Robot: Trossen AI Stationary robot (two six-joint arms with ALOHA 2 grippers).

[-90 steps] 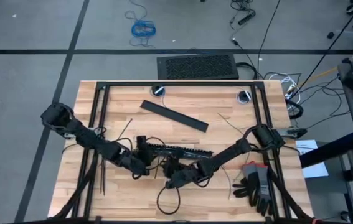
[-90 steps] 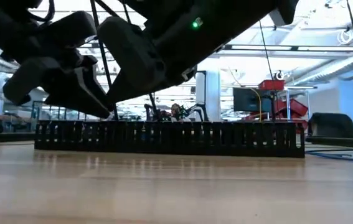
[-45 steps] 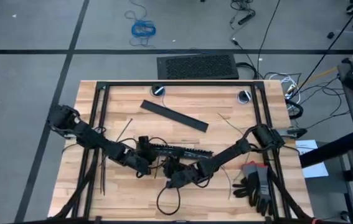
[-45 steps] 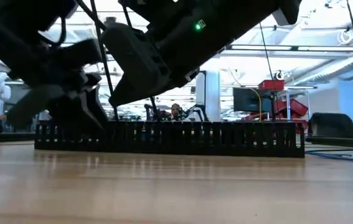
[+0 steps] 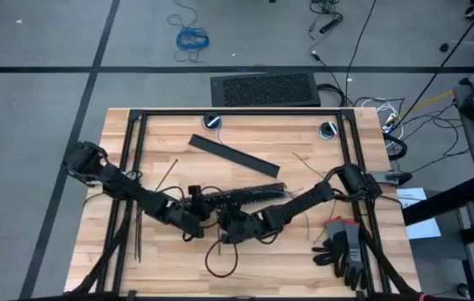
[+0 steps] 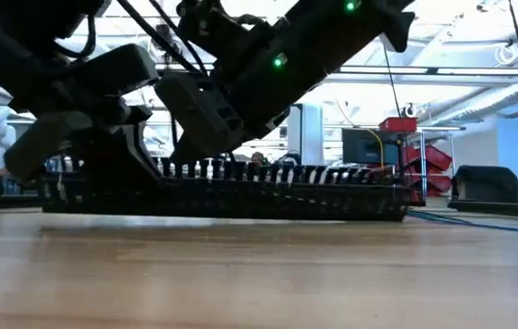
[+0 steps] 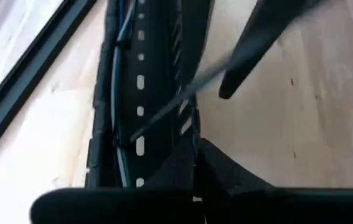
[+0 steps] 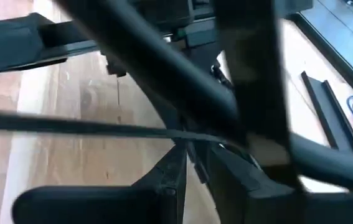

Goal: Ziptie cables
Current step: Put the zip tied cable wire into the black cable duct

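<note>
High view: the black slotted bar (image 5: pixel 249 195) is lying near the middle of the wooden table (image 5: pixel 245 134), its long axis running across the table and rising slightly toward the right arm's side. The left gripper (image 5: pixel 193 219) and the right gripper (image 5: pixel 230 226) are meeting at the bar's left end; whether either pair of fingers is spread or pressed together cannot be told here. The right gripper's own cable is curling into a loop on the near side of the grippers, and a flat black bar (image 5: pixel 233 155) is lying apart, farther back.

Low view: the slotted bar (image 6: pixel 240 190) is tilting, its left end sitting under both dark grippers.

Left wrist view: the cables (image 7: pixel 121 93), thin blue and pale wires, are lying inside the bar's channel (image 7: pixel 142 87) and running along its length. A thin ziptie (image 7: pixel 182 99) is crossing the channel at a slant.

Right wrist view: a ziptie (image 8: pixel 101 127) is stretching as a thin dark strip in front of the camera; the gripper's opening cannot be told.
</note>
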